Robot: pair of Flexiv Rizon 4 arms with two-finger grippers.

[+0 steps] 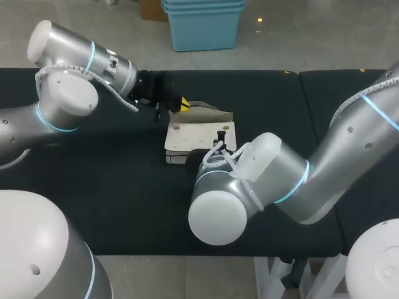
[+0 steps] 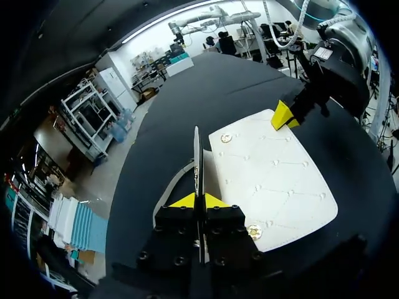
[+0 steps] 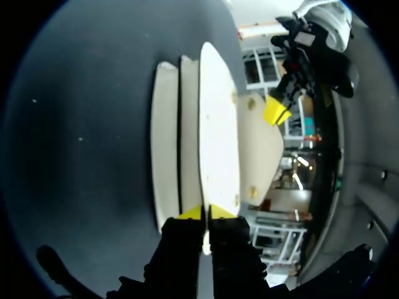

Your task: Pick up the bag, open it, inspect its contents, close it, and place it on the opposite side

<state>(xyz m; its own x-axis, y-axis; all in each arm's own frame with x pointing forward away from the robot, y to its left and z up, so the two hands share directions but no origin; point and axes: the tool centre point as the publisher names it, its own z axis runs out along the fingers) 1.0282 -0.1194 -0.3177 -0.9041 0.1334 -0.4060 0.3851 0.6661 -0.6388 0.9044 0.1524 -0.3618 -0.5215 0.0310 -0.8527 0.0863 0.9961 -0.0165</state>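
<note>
The white bag [image 1: 194,138] lies flat in the middle of the black table [image 1: 112,187], between my 2 arms. The left gripper [image 2: 199,200] is pinched tight on a thin edge of the bag at its far side. The right gripper [image 3: 206,213] is pinched tight on a thin edge at its near side. The 2 grippers face each other across the bag, and the right one is nearer. I think the opening step is in hand. The next move likely needs the left gripper to open and let go of its edge, while the right one keeps its hold.
</note>
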